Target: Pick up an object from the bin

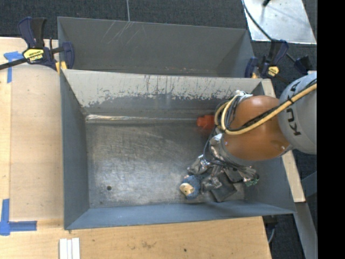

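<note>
My gripper (211,170) is low in the bin's near right corner, under the arm's orange cover. It sits right over a small huddle of things. At its left edge lies a small tan and blue piece (188,189). To its right lies a dark boxy thing (229,191), partly hidden by the gripper. An orange-red thing (205,121) rests against the bin's back wall, apart from the gripper and half hidden behind the cover.
The arm and its orange cover hang over the bin's right third and hide the floor there. The bin's sloped walls close in near the gripper on the right and front. The left and middle floor is bare grey metal.
</note>
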